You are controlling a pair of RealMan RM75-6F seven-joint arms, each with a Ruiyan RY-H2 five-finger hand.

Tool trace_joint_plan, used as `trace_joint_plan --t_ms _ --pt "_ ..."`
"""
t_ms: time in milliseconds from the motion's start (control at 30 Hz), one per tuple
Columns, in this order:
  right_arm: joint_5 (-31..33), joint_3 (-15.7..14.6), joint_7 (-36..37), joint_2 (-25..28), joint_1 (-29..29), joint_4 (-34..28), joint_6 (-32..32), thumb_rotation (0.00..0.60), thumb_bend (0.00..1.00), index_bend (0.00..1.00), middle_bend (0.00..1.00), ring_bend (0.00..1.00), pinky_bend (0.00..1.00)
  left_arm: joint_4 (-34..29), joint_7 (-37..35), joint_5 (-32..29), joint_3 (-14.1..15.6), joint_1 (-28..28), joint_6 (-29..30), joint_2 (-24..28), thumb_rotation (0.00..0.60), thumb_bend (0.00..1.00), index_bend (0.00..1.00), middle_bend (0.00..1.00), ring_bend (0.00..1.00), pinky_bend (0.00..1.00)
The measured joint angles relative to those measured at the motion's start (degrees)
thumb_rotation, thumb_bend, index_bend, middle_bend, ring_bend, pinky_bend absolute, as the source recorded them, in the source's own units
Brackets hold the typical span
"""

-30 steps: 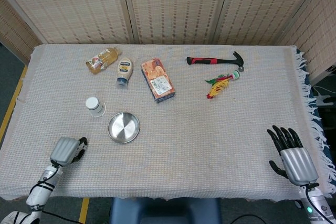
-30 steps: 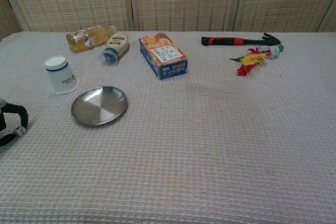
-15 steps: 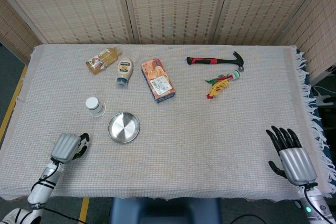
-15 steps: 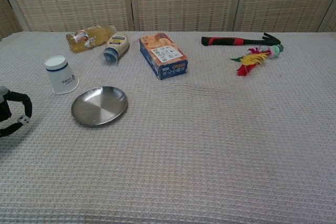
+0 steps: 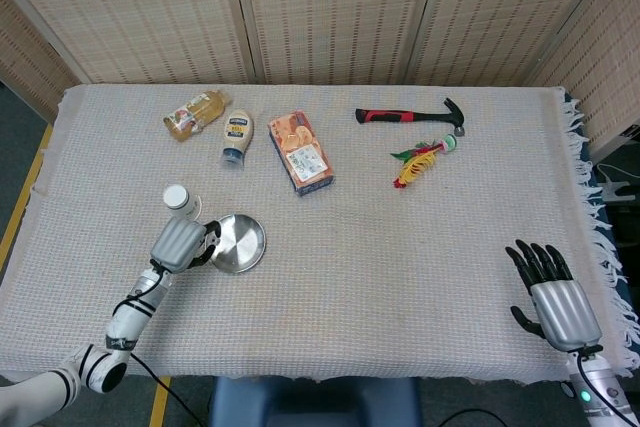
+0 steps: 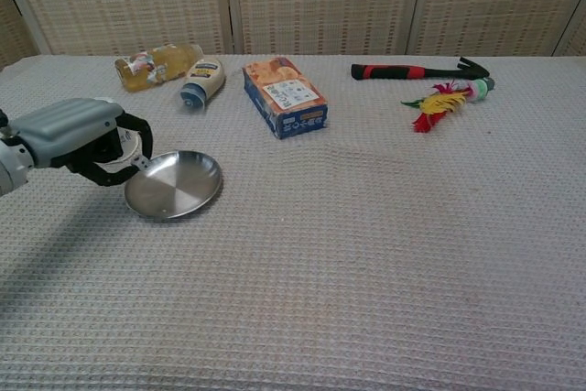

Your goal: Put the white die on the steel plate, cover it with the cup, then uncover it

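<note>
The steel plate (image 5: 241,244) (image 6: 179,186) lies on the cloth at the left. My left hand (image 5: 180,242) (image 6: 79,134) hovers at the plate's left rim, fingers curled, pinching the small white die (image 6: 142,163) just above that rim. In the head view the hand hides the die. The white cup (image 5: 177,197) (image 6: 136,145) stands upside down behind the hand, which mostly covers it in the chest view. My right hand (image 5: 556,293) hovers open at the table's near right corner, holding nothing; only the head view shows it.
Along the back lie a juice bottle (image 6: 154,64), a mayonnaise bottle (image 6: 202,82), an orange snack box (image 6: 285,96), a red-handled hammer (image 6: 421,70) and a feathered toy (image 6: 446,96). Bare cloth stretches between the plate and my right hand.
My left hand, with the die in its fingertips, has risen from the table's near left edge and travelled right and forward to the plate's left rim. The right hand has stayed put.
</note>
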Motion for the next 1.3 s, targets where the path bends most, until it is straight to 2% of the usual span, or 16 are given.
trace_joint_plan --t_ms 167,433,533,633,700,800,867,900,933,1000,1100,1200,1300 --pt "0.3 0.1 0.5 0.2 0.1 0.2 -0.1 0.6 0.17 0.0 0.0 0.0 0.0 2.9 1.9 -2.0 -0.4 -2.2 -2.8 -2.7 0.6 0.42 0.48 1.0 0.95 1.0" --pt "0.7 0.1 0.4 0.2 0.2 0.3 -0.5 0.6 0.17 0.0 0.0 0.0 0.0 2.4 2.1 -2.1 0.3 -3.0 -2.3 -3.2 0.6 0.41 0.24 1.0 0.95 1.0" --pt "0.6 0.0 0.3 0.2 0.2 0.2 -0.4 0.6 0.17 0.0 0.0 0.0 0.0 1.7 2.5 -2.2 0.5 -3.1 -1.9 -2.8 0.6 0.41 0.19 1.0 0.94 1.0" --pt "0.6 -0.1 0.2 0.2 0.2 0.1 -0.4 0.6 0.17 0.0 0.0 0.0 0.0 0.7 2.8 -2.2 0.6 -2.9 -1.1 -2.2 0.6 0.41 0.18 0.99 0.92 0.99" --pt "0.5 -0.1 0.2 0.3 0.1 0.1 -0.3 0.6 0.17 0.0 0.0 0.0 0.0 -0.4 2.8 -2.1 0.5 -2.5 0.3 -1.5 0.6 0.4 0.18 0.91 0.84 0.94" --pt "0.4 -0.2 0.3 0.3 0.1 0.1 -0.2 0.6 0.17 0.0 0.0 0.0 0.0 -2.4 2.2 -1.8 0.3 -1.6 3.4 -0.2 0.6 0.39 0.16 0.67 0.62 0.82" --pt "0.3 -0.2 0.3 0.3 0.1 0.1 -0.2 0.6 0.17 0.0 0.0 0.0 0.0 -3.4 1.7 -1.6 0.1 -1.1 4.8 0.7 0.6 0.39 0.13 0.44 0.45 0.75" --pt "0.3 -0.3 0.3 0.3 0.1 0.0 -0.2 0.6 0.17 0.0 0.0 0.0 0.0 -3.8 1.5 -1.6 0.0 -0.8 5.5 1.1 0.6 0.38 0.11 0.25 0.35 0.71" --pt "0.2 -0.3 0.3 0.3 0.1 0.0 -0.2 0.6 0.17 0.0 0.0 0.0 0.0 -4.0 1.4 -1.6 -0.2 -0.5 6.1 1.4 0.6 0.38 0.07 0.12 0.3 0.71" --pt "-0.1 -0.4 0.3 0.3 0.1 -0.1 -0.1 0.6 0.17 0.0 0.0 0.0 0.0 -4.7 1.7 -2.1 -0.9 0.3 7.9 2.6 0.6 0.38 0.02 0.02 0.28 0.71" --pt "-0.5 -0.6 0.2 0.4 -0.1 -0.4 0.1 0.6 0.17 0.0 0.0 0.0 0.0 -5.1 2.7 -5.0 -2.1 0.8 8.7 4.2 0.6 0.38 0.0 0.0 0.36 0.74" --pt "-0.6 -0.7 -0.1 0.3 -0.2 -0.5 0.3 0.6 0.17 0.0 0.0 0.0 0.0 -4.8 3.8 -8.5 -3.0 0.6 5.0 5.3 0.6 0.37 0.0 0.0 0.48 0.79" --pt "-0.3 -0.7 -0.2 0.3 -0.2 -0.5 0.2 0.6 0.17 0.0 0.0 0.0 0.0 -3.3 5.8 -12.2 -3.6 0.0 -0.1 5.9 0.6 0.37 0.01 0.0 0.54 0.82"
